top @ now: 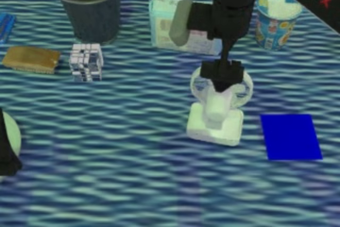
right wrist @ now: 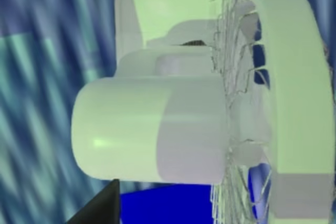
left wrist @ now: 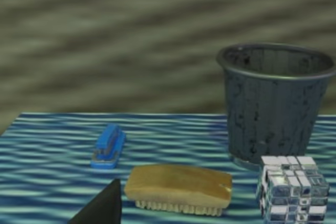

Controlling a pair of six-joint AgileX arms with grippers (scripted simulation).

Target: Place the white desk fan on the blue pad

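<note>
The white desk fan (top: 215,114) stands upright on its squarish base in the middle of the table, a short way left of the blue pad (top: 291,136). My right gripper (top: 222,80) is straight above the fan's round cage head and motor housing, open, with nothing held. In the right wrist view the fan (right wrist: 157,129) fills the picture, one dark finger (right wrist: 102,208) shows beside the housing without touching it, and the blue pad (right wrist: 173,205) lies beyond. My left gripper (top: 6,152) is parked at the table's left edge, open.
A dark bucket (top: 89,3) stands at the back left and a pale tissue pack (top: 164,22) sits behind the fan. A patterned cup (top: 275,19) is at the back right. At the left lie a wooden brush (top: 31,58), a mirrored cube (top: 86,62) and a blue stapler (left wrist: 107,146).
</note>
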